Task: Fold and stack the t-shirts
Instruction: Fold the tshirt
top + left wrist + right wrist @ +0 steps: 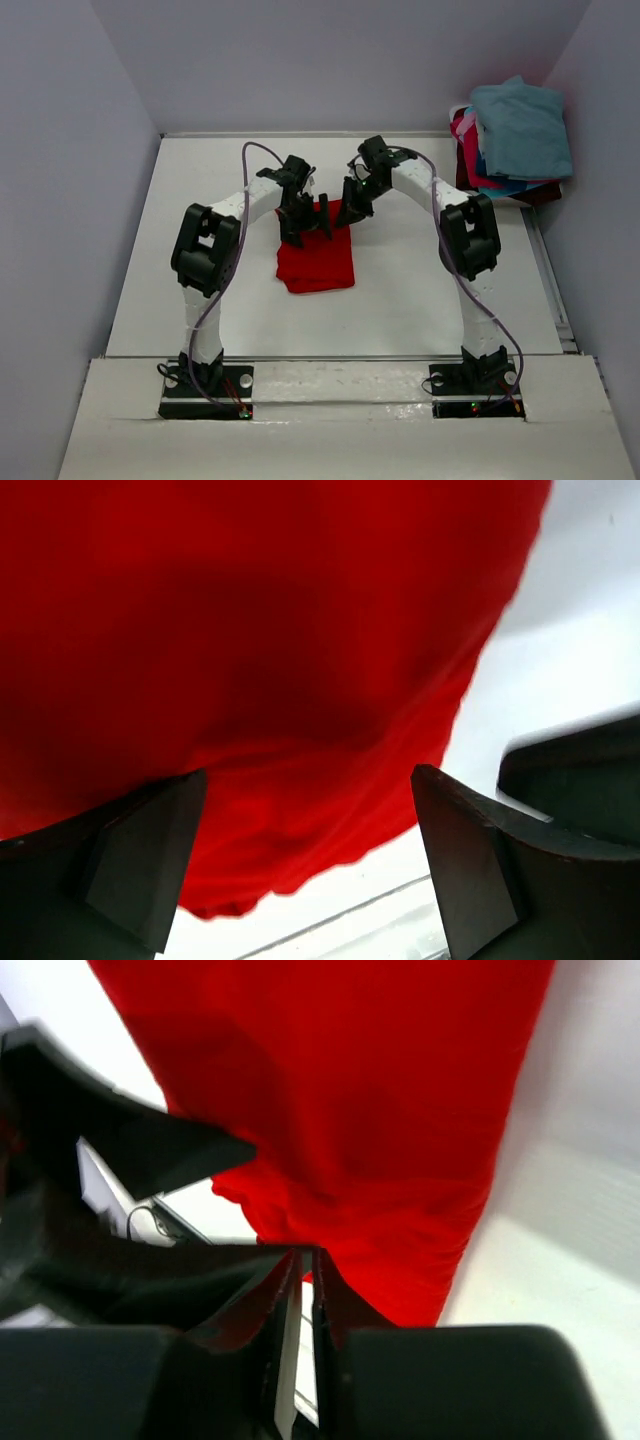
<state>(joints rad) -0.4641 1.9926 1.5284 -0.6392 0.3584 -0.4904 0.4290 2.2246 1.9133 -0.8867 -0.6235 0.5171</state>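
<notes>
A bright red t-shirt [318,262] lies folded into a rough square at the table's middle. My left gripper [298,232] hangs over its far left part. In the left wrist view this gripper [305,865] stands wide open, the red cloth [280,630] below and nothing between the fingers. My right gripper [352,210] is at the shirt's far right corner. Seen from the right wrist, its jaws [308,1255] are drawn together to a thin slit, the tips holding nothing above the red shirt [380,1110]. More t-shirts sit piled at the back right, a teal-blue one [520,125] on top.
The pile also shows pink [463,140], blue [505,185] and dark maroon [540,193] cloth, partly over the table's right rail. Grey walls close in the left, back and right. The two grippers stand close together, a hand's width apart.
</notes>
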